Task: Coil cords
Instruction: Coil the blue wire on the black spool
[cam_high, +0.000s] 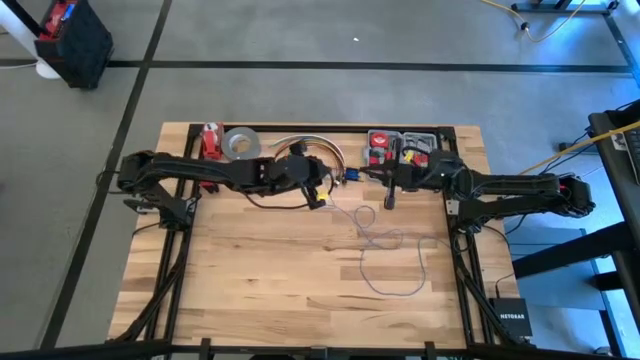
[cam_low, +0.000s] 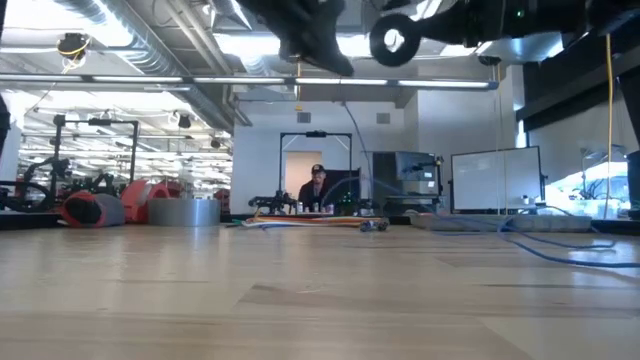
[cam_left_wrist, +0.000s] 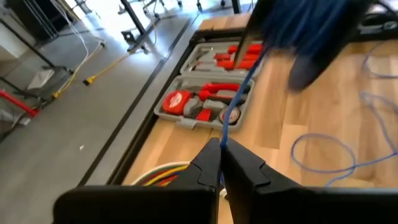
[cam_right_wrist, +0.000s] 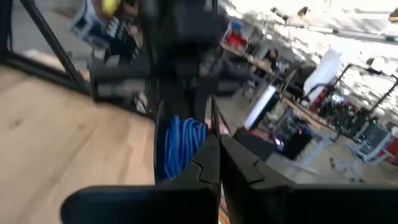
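The cords are one thin bluish-grey wire. Its loose loops (cam_high: 395, 262) lie on the wooden table right of centre, and they also show in the left wrist view (cam_left_wrist: 323, 152). My left gripper (cam_high: 322, 193) (cam_left_wrist: 221, 146) hovers over the table's far middle, shut on the wire. My right gripper (cam_high: 388, 200) (cam_right_wrist: 217, 142) hovers close to its right, shut, with a bundle of blue turns (cam_right_wrist: 180, 146) at its fingers. From the left wrist the spool it holds is a dark blur wrapped in blue (cam_left_wrist: 301, 34). My left gripper pinches a single strand of the wire (cam_left_wrist: 225, 132) between its two fingertips. From there the strand runs straight and taut, clear of the table, up to my right gripper. My right gripper holds a black spool with several turns of the wire (cam_right_wrist: 181, 140) wound on it.
An open grey tool case (cam_high: 400, 148) with red tools stands at the far right. A roll of grey tape (cam_high: 240, 143), a red object (cam_high: 210, 140) and an arched bundle of orange, red and white cables (cam_high: 318, 146) line the far edge. The near half is bare wood but for a loop of the wire.
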